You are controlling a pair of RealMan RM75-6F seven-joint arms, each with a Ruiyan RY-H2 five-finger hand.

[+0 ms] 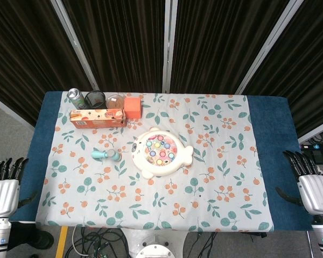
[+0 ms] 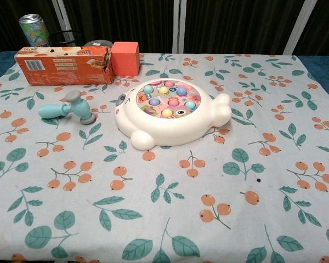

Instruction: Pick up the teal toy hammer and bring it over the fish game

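While both hands, left hand (image 1: 4, 189) and right hand (image 1: 311, 185), hang released at the frame's lower corners, the teal toy hammer (image 1: 106, 155) lies untouched left of the fish game (image 1: 160, 152); reaching comes next.

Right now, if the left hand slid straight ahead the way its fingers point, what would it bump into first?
Probably nothing. The left hand sits beside the table, fingers pointing along its edge, so the way looks free. The teal toy hammer lies off to the side.

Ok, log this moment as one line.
hammer: on cloth, untouched | fish game: right of it | left hand: open, table edge | right hand: open, table edge
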